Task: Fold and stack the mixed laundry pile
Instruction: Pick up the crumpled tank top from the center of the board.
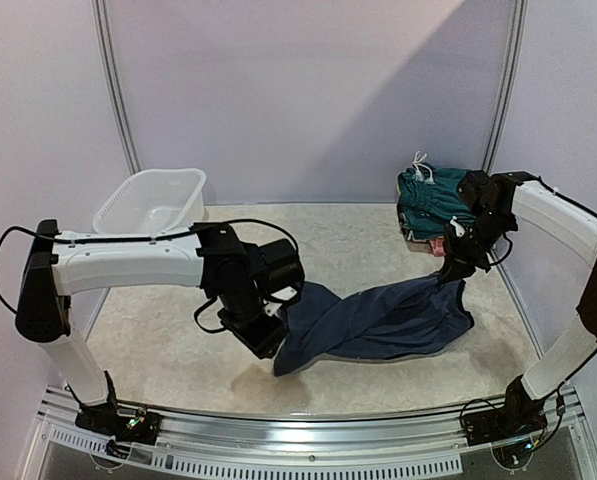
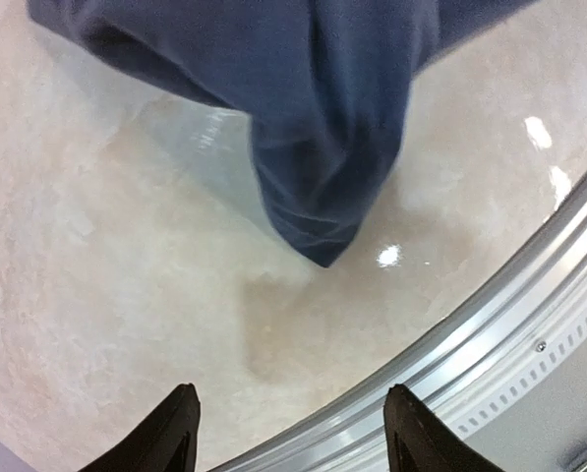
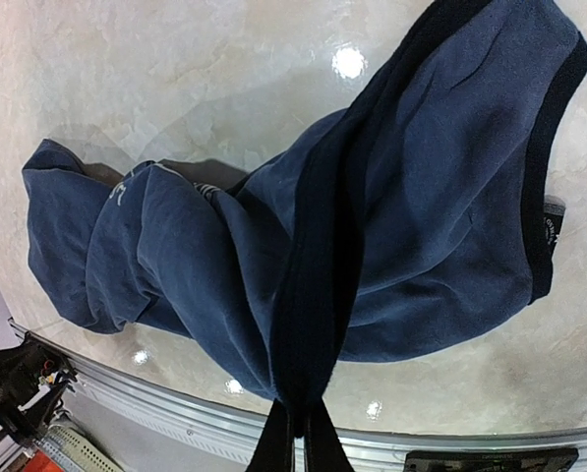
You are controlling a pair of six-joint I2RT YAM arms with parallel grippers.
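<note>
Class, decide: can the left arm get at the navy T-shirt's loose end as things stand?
Probably yes: the left gripper is open just short of the navy T-shirt, with only bare table between them.

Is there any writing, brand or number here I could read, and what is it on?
No text can be read.
White print on the shirt: lost in folds, unreadable.
Tag sewn on it: too small to read.
Shorts, tub: no text seen.
</note>
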